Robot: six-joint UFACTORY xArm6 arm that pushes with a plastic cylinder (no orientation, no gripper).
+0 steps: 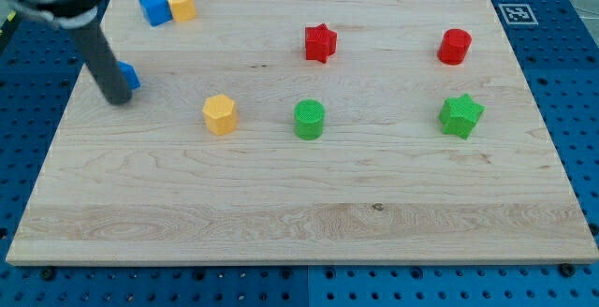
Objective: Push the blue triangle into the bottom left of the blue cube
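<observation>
- Blue cube and blue triangle: bright blue.
- Yellow block and yellow hexagon: warm orange-yellow.
- Red star and red cylinder: bright red.
- Green cylinder and green star: vivid green.
- Rod with my tip: dark grey-black.
- Board: pale wood with grain streaks.
- Table: blue, dotted with holes.

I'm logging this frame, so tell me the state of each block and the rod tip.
my tip: down on board, against blue triangle
blue triangle: partly hidden behind rod
blue cube: touching yellow block
yellow block: beside cube
yellow hexagon: alone
green cylinder: upright
</observation>
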